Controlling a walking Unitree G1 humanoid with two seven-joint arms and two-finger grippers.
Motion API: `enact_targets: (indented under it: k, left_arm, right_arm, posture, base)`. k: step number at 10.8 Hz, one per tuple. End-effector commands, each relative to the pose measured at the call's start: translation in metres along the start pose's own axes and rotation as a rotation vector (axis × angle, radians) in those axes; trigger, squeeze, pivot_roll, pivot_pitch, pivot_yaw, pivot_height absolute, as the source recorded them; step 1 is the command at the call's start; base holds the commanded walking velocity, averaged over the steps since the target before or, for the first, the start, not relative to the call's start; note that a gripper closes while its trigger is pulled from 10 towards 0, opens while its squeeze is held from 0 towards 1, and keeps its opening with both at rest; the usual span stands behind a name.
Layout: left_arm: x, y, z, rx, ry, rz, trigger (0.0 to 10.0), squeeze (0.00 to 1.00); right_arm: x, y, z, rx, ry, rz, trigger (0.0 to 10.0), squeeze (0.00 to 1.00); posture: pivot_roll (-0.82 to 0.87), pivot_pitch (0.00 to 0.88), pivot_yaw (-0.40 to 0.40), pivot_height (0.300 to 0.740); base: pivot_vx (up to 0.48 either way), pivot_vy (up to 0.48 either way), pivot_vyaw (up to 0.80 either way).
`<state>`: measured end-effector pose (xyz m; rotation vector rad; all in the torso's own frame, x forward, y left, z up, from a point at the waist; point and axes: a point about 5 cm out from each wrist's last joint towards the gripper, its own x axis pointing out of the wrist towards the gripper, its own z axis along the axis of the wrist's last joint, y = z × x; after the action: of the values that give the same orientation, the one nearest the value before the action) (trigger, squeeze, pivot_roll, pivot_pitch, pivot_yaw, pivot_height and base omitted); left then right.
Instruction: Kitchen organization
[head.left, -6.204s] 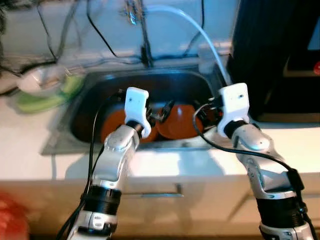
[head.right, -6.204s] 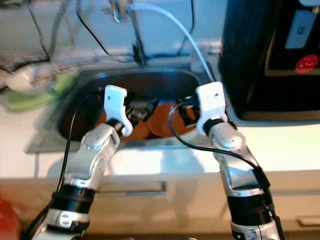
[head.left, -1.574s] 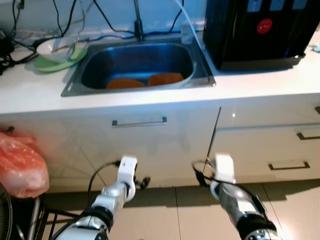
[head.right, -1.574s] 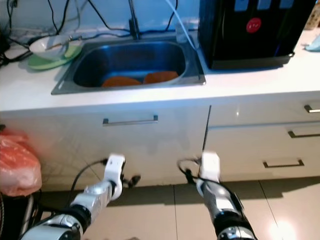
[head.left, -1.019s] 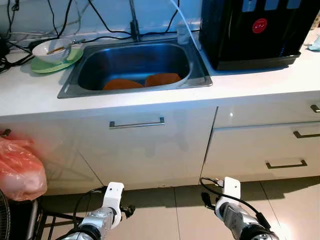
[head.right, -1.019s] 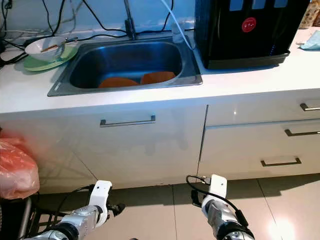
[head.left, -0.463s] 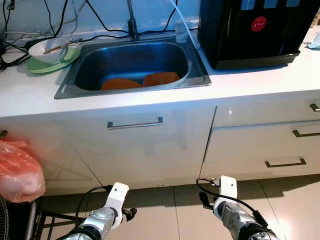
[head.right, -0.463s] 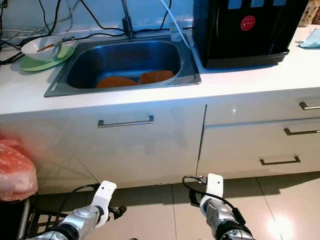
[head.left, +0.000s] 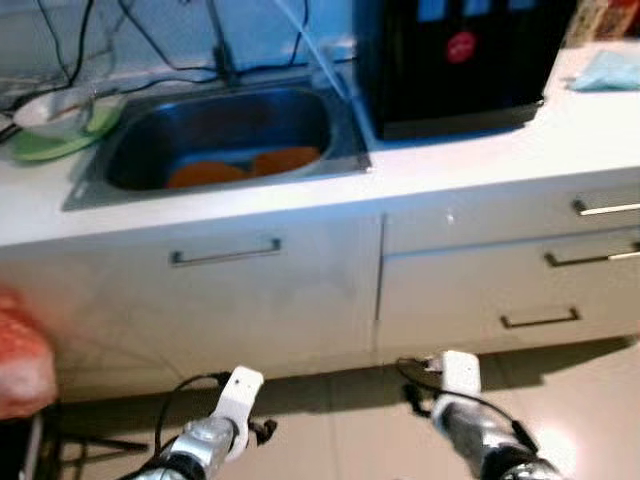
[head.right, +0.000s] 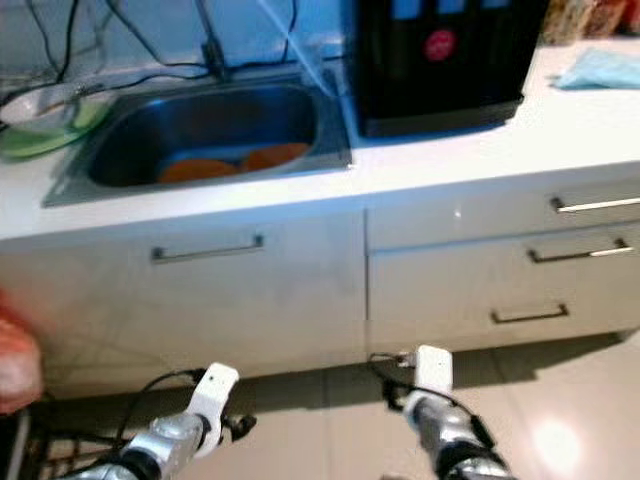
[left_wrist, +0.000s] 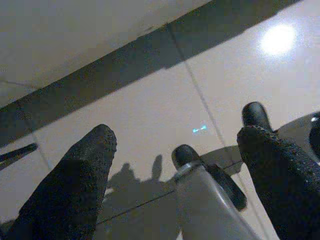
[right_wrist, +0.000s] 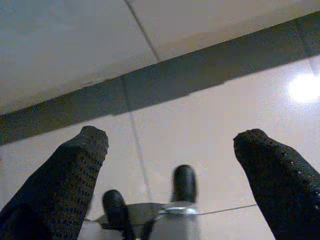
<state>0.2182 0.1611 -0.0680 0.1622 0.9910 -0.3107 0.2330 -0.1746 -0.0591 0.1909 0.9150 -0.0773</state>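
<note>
Two orange plates (head.left: 245, 167) lie in the far sink (head.left: 340, 140); near the floor, left gripper (left_wrist: 175, 145) and right gripper (right_wrist: 172, 145) hang spread wide, empty.

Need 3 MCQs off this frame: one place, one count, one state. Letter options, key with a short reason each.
1. Where do the round orange plates lie?
A. on the tiled floor
B. inside the steel sink
C. on top of the black water dispenser

2. How many orange plates are there?
A. two
B. four
C. none

3. How do the fingers of the left end effector and right end effector stand?
A. both spread open, holding nothing
B. both clamped on a plate
C. left shut on a drawer handle

Key: 1 B, the plates sit on the basin bottom. 2 A, two orange discs lie side by side. 3 A, each wrist view shows a wide gap between the black fingers with bare floor behind.
</note>
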Motion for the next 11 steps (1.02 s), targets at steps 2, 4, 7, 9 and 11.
enact_targets:
  k: [2, 4, 7, 9, 11]
  left_arm:
    - [-0.0029, 0.0080, -0.0124, -0.010, 0.036, 0.019, 10.0, 0.00]
    - [-0.0033, 0.0083, -0.0152, -0.002, 0.044, 0.018, 10.0, 0.00]
    - [-0.0034, 0.0080, -0.0168, 0.003, 0.051, 0.017, 10.0, 0.00]
    - [-0.0039, 0.0096, -0.0177, 0.008, 0.057, 0.023, 10.0, 0.00]
    - [-0.0046, 0.0128, -0.0164, -0.011, 0.045, 0.034, 10.0, 0.00]
  right_arm:
    - [0.0012, 0.0141, -0.0026, -0.019, 0.009, 0.039, 10.0, 0.43]
    - [0.0013, 0.0148, -0.0027, -0.030, 0.011, 0.042, 10.0, 0.43]
    - [0.0013, 0.0157, -0.0028, -0.042, 0.012, 0.046, 10.0, 0.43]
    - [0.0014, 0.0164, -0.0028, -0.048, 0.014, 0.048, 10.0, 0.43]
    - [0.0016, 0.0173, -0.0015, -0.052, 0.012, 0.050, 10.0, 0.43]
  posture:
    - [-0.10, 0.000, 0.123, 0.740]
    - [-0.11, 0.000, 0.123, 0.740]
    - [-0.11, 0.000, 0.124, 0.740]
    - [-0.10, 0.000, 0.121, 0.740]
    - [-0.10, 0.000, 0.122, 0.740]
  base:
    - [0.000, 0.000, 0.00]
    - [0.000, 0.000, 0.00]
    - [0.000, 0.000, 0.00]
    - [0.000, 0.000, 0.00]
    - [0.000, 0.000, 0.00]
